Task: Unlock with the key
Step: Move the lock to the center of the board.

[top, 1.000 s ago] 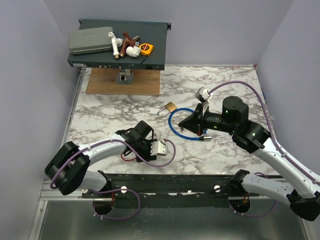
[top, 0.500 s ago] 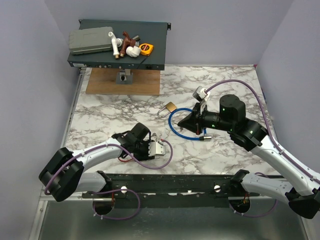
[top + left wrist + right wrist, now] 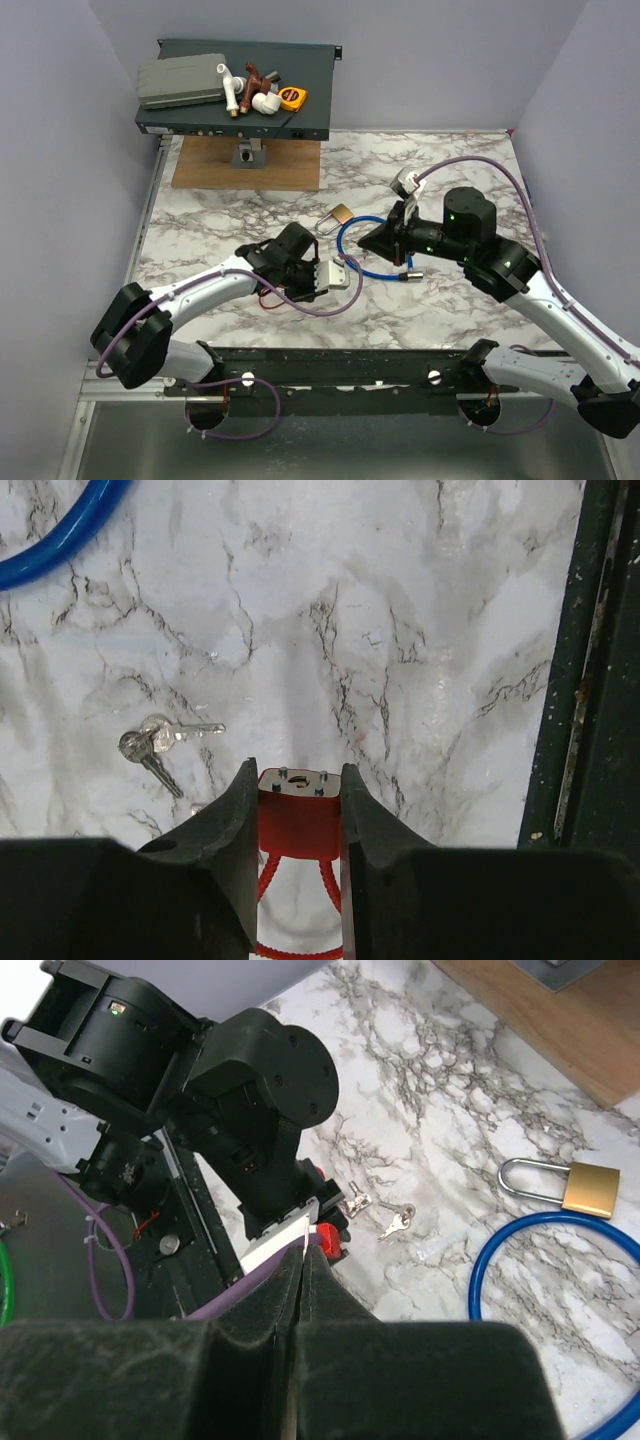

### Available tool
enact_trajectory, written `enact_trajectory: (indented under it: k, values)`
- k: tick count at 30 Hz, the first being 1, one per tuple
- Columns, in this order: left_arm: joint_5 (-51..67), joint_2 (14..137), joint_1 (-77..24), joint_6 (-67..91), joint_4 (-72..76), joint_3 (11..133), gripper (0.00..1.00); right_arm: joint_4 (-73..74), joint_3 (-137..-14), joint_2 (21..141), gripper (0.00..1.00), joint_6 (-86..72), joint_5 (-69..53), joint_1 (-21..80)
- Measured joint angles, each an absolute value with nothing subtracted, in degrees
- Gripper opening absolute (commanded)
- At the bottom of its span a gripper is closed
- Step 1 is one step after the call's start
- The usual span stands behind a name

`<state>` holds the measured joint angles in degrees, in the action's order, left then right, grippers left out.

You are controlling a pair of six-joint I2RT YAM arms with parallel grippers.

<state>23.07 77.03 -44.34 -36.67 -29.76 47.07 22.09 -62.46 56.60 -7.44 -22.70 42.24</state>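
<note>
My left gripper (image 3: 322, 272) (image 3: 296, 780) is shut on a small red padlock (image 3: 298, 820) with a red cable loop. Its silver keyhole face points outward between the fingers. The lock also shows in the right wrist view (image 3: 330, 1242). My right gripper (image 3: 362, 240) (image 3: 303, 1250) is shut just right of it. A thin silver sliver, seemingly the key blade, sticks out between its tips toward the lock. The rest of the key is hidden. Loose silver keys (image 3: 165, 740) (image 3: 397, 1220) lie on the marble beside the left gripper.
A brass padlock (image 3: 341, 213) (image 3: 588, 1188) and a blue cable lock (image 3: 343, 245) (image 3: 490, 1260) lie mid-table under the right arm. A dark rack unit (image 3: 310, 95) with clutter sits on a wooden board (image 3: 200, 165) at the back. A black rail (image 3: 590, 680) runs along the near edge.
My left gripper has moved right and up the table with the red lock, close to the right gripper's tips. The right gripper has shifted only slightly.
</note>
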Motion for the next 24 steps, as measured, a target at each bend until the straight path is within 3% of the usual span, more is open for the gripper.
enact_trajectory:
  k: [8,13,19,24]
  values:
    - [25.6,84.1,-50.7,-33.3,-29.3,53.8,0.02,23.3,-65.6,55.7,0.01,-6.9,-17.4,42.0]
    - [26.0,90.5,-53.0,-32.5,-27.7,57.3,0.09,23.2,-67.7,54.3,0.01,-6.7,-13.3,41.9]
    - [25.6,94.8,-53.3,-32.0,-26.2,57.9,0.30,23.4,-68.5,52.5,0.01,-6.4,-10.5,41.9]
    - [24.3,96.6,-54.7,-31.6,-25.7,58.8,0.54,23.9,-69.1,52.2,0.01,-6.4,-9.5,41.9]
